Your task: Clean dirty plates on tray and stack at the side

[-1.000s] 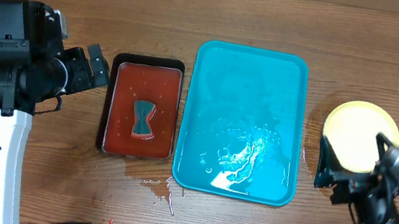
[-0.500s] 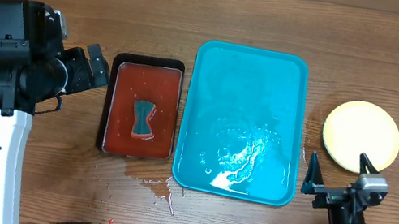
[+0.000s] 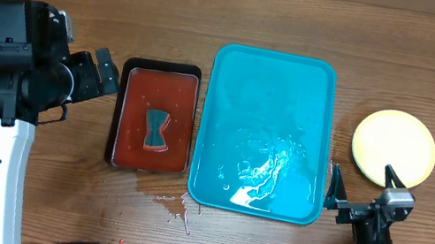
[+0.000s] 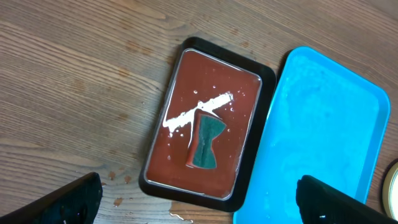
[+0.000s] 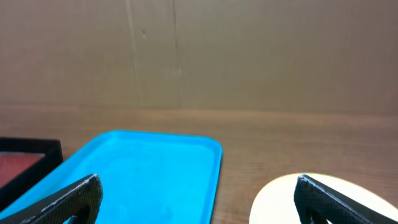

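Observation:
The turquoise tray [image 3: 270, 86] lies mid-table, wet, with no plates on it. A pale yellow plate [image 3: 394, 146] sits on the table right of the tray; whether others lie under it cannot be told. My right gripper [image 3: 360, 179] is open and empty, near the table's front edge between the tray's right corner and the plate. In the right wrist view, the right gripper [image 5: 199, 202] frames the tray [image 5: 143, 174] and the plate's edge [image 5: 277, 199]. My left gripper [image 3: 102, 75] is open and empty left of the black tray; the left wrist view shows the left gripper [image 4: 199, 205] wide open.
A black tray [image 3: 122, 114] of red liquid with a teal sponge [image 3: 156, 127] lies left of the turquoise tray; both show in the left wrist view: black tray [image 4: 261, 78], sponge [image 4: 205, 142]. Spilled drops [image 3: 172, 204] lie on the wood in front of it.
My right arm has come down, leaving the plate uncovered. The left arm has not moved.

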